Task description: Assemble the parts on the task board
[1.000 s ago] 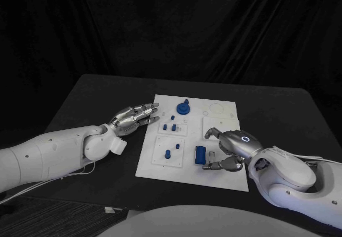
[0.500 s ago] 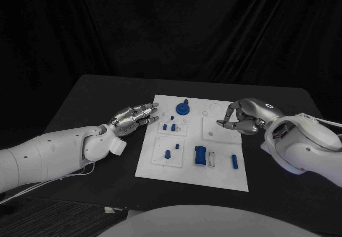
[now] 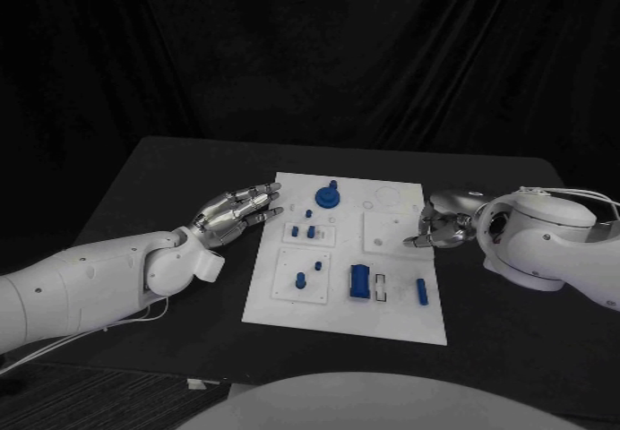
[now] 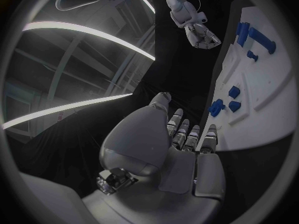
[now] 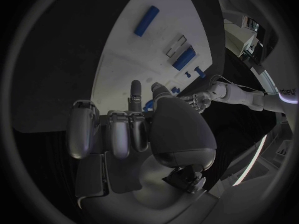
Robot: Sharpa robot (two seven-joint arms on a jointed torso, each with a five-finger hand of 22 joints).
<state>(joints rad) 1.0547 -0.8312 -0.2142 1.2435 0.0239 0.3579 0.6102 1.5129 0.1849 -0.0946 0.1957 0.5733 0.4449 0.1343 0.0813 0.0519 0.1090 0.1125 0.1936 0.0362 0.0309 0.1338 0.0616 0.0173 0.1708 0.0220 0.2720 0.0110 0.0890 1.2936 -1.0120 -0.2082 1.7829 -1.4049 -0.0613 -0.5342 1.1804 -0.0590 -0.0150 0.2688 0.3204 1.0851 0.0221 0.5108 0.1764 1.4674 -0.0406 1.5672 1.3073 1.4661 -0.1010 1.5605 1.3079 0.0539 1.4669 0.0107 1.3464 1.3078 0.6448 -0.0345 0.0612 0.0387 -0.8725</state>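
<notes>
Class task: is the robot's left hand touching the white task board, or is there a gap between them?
Apart. In the head view the left hand hovers beside the task board, with its raised fingertips overlapping the board's edge.

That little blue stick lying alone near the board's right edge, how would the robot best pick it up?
Probably from above, pinching the blue stick across its narrow middle. It lies flat on the task board, long sides clear, and the right hand is nearest.

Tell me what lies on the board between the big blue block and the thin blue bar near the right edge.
In the head view, a small white upright piece sits between the blue block and the blue bar.
</notes>
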